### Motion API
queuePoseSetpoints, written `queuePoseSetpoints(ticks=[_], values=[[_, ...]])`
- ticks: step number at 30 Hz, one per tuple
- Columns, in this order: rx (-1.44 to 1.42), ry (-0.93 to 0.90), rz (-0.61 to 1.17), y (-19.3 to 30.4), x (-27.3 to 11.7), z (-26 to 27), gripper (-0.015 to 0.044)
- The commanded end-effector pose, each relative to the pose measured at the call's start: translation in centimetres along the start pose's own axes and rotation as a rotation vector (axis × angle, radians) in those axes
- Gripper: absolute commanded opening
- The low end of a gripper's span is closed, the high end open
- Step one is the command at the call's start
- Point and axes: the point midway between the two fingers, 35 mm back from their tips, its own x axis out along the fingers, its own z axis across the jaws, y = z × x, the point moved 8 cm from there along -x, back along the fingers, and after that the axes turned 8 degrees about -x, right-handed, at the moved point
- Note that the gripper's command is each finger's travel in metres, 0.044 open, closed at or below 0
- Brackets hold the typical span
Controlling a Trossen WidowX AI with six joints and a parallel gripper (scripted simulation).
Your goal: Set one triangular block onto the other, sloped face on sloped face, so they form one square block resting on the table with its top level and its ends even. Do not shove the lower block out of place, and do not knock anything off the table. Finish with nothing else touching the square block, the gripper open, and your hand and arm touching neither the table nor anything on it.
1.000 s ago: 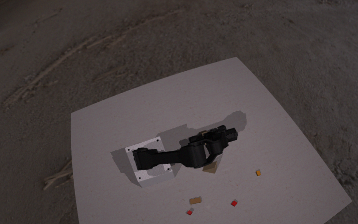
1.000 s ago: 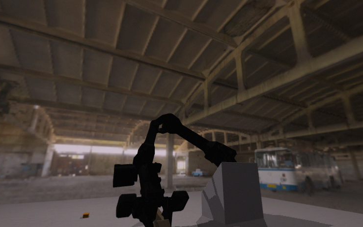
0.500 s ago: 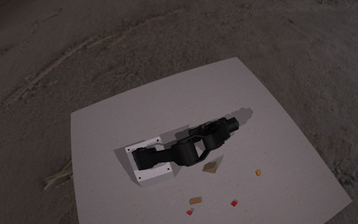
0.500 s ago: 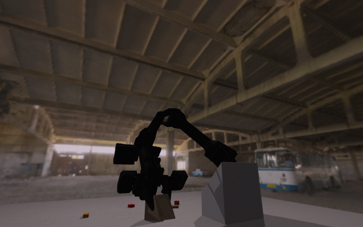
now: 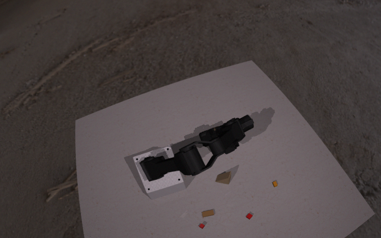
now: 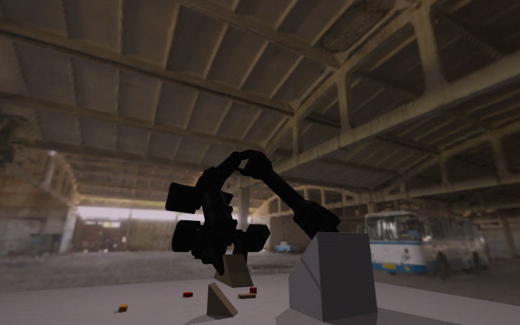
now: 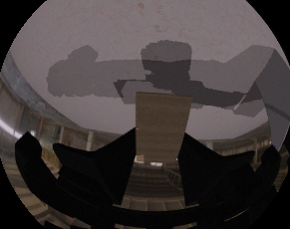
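Note:
My gripper (image 6: pixel 233 265) (image 7: pixel 157 131) is shut on a tan triangular block (image 6: pixel 239 275) (image 7: pixel 162 121), one finger on each side. The held block appears raised clear of the table, with a broad rectangular face towards the wrist camera. In the top view the arm hides nearly all of it. The other triangular block (image 5: pixel 224 177) (image 6: pixel 219 302) stands on the table (image 5: pixel 120 130) (image 6: pixel 19 300), apart from the held block, with its slope facing up and to the right in the exterior view. It does not show clearly in the wrist view.
The pale base box (image 5: pixel 168 188) (image 6: pixel 346 274) stands beside the free block. A flat tan block (image 5: pixel 208 213) (image 6: pixel 246 295), a red cube (image 5: pixel 201 226) (image 6: pixel 253 290), another red cube (image 5: pixel 249 216) (image 6: pixel 188 294) and an orange block (image 5: pixel 275 183) (image 6: pixel 122 307) lie on the table.

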Motion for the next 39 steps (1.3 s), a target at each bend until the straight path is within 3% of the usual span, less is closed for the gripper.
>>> queuePoseSetpoints(ticks=[1,32,39], values=[[-0.068,0.036,-0.051,0.7,0.4,0.2,0.0000],[-0.803,0.424,-0.618,7.6,2.7,1.4,0.0000],[-0.820,0.433,-0.631,7.7,2.5,1.3,0.0000]])
